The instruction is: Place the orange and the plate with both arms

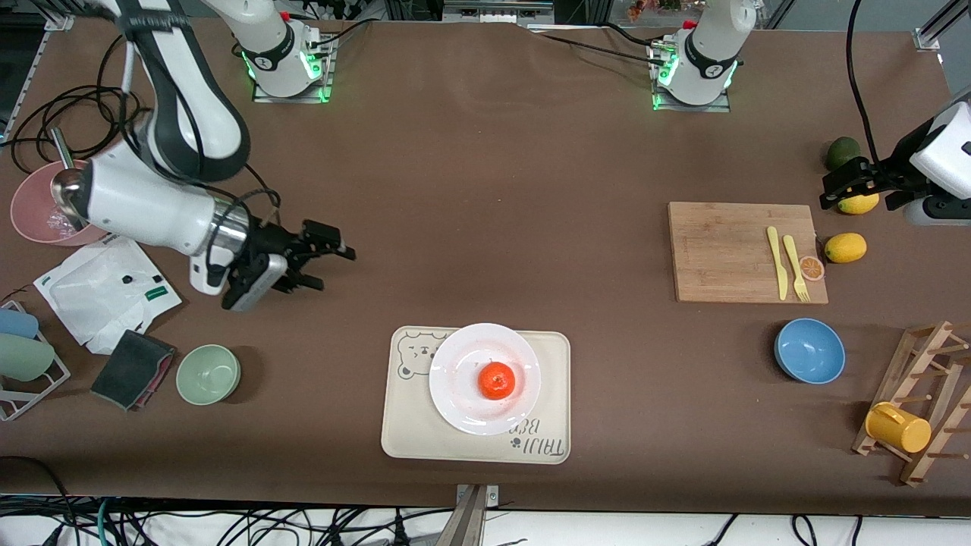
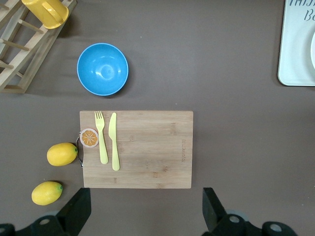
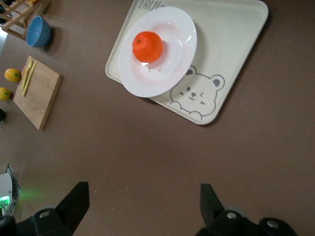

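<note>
White plate (image 1: pixel 455 394) holds orange (image 1: pixel 497 380) on tray (image 1: pixel 548 356); bare brown table (image 1: pixel 485 189) around. Right gripper (image 1: pixel 334 267) and left gripper (image 1: pixel 834 189) spread wide, well apart.

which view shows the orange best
The front view: the orange sits unobstructed at the middle of the plate, seen from above. The right wrist view also shows it whole on the plate, only at a slant. The left wrist view misses it, catching only an edge of the tray.

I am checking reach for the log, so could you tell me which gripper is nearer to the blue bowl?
Left. The left gripper hangs open beside the lemons, up-table from the blue bowl. The right gripper is open above bare table toward the right arm's end, much farther away.
</note>
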Motion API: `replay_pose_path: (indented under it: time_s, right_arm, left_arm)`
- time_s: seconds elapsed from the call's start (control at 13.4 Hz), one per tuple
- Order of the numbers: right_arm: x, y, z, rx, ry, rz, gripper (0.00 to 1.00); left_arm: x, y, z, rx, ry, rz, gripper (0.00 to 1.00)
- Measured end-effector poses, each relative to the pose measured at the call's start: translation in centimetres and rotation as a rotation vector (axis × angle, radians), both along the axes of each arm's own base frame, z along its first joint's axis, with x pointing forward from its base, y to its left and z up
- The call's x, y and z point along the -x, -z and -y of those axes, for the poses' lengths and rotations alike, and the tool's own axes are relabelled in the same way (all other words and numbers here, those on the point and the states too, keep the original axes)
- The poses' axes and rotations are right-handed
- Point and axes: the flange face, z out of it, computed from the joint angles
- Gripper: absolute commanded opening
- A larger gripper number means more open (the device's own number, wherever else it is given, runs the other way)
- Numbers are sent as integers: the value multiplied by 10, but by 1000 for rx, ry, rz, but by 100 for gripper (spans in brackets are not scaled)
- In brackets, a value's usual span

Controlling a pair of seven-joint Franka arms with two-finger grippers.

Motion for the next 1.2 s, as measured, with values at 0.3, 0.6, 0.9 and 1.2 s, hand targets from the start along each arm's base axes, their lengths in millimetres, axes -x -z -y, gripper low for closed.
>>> replay_pose_path:
  time_s: [0.3, 0.6, 0.9, 1.2]
  right_arm:
    - [30, -94, 28, 225, 56, -114, 100]
    - [52, -193, 68, 412, 133, -137, 100]
    - [58, -217, 83, 525, 163, -147, 100]
    - [59, -220, 86, 586, 170, -135, 100]
  left_arm:
    - [0, 0, 0, 0, 0, 0, 100]
    - [0, 0, 0, 0, 1, 0, 100]
    - [0, 0, 1, 0, 3, 0, 100]
    - [0, 0, 2, 0, 4, 0, 100]
